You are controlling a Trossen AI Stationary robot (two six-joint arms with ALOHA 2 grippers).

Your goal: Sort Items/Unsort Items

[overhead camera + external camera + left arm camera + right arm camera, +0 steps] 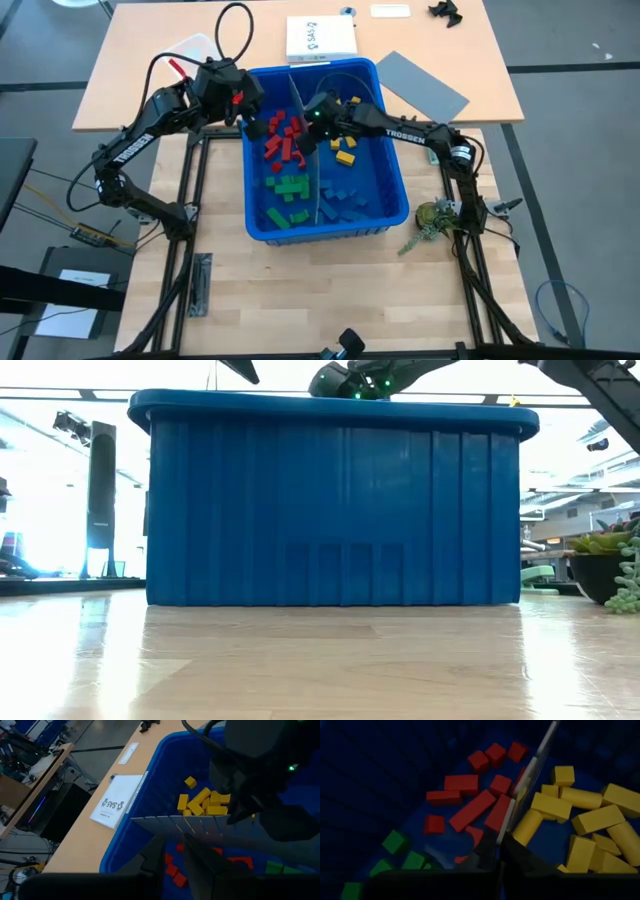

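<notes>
Reaching into the blue bin (262, 225), both grippers hang over its far half where the toy blocks lie sorted by colour.

High view: red blocks (284, 141) and green blocks (289, 187) lie left of the grey divider (309, 171), yellow blocks (345, 150) and blue blocks (345, 199) right of it; the left gripper (257, 128) is over the red blocks, the right gripper (309, 143) at the divider.
Low view: the bin wall shows, with parts of the arms above it.
Left wrist view: its fingers (207, 865) stand narrowly apart, holding nothing visible.
Right wrist view: the fingers (517, 856) are pinched together at the divider's edge; a grip cannot be told.

"TROSSEN" runs along both arms; the white box (321, 39) reads "SAS".
</notes>
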